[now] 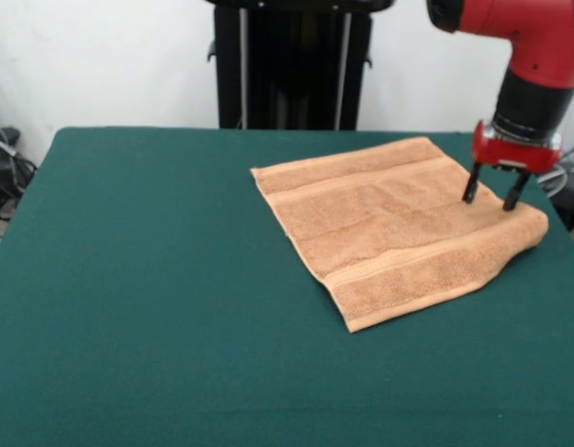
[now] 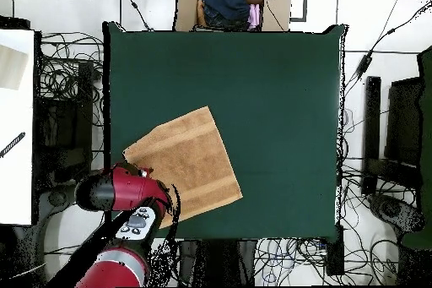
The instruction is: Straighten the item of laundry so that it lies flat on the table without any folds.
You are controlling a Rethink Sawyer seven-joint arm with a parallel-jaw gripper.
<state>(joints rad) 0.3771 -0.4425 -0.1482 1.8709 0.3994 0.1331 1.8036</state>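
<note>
White wall behind, cables on the floor all round; the dark green surface (image 1: 157, 307) fills most of both views and is far larger than what lies on it.

The red and black arm (image 1: 534, 56) comes down at the front view's right side. In the overhead view it covers one corner of the cloth.

The towel (image 1: 389, 228) lies toward the surface's right and far part in the front view, set at an angle to the table edges, with band stripes running along two sides. Mostly flat. The edge nearest the arm looks rounded and thick (a fold, I judge, with a layer tucked beneath), so the job is not finished.

The pincer (image 1: 492, 197) stands with its two fingers apart and pointing down, tips at or just above the cloth beside that folded edge. It holds nothing that I can see; whether the tips press the cloth cannot be told.

Risks from here, as judgement:
- The fold sits close to the surface's edge. A pull outward could drag the cloth over the side.
- Closing on both layers would shift the whole towel and leave the fold in place.
- Terry on felt probably grips, so a sideways drag may bunch the flat part into new wrinkles.
- Pressing down too deep could catch the felt itself.
</note>
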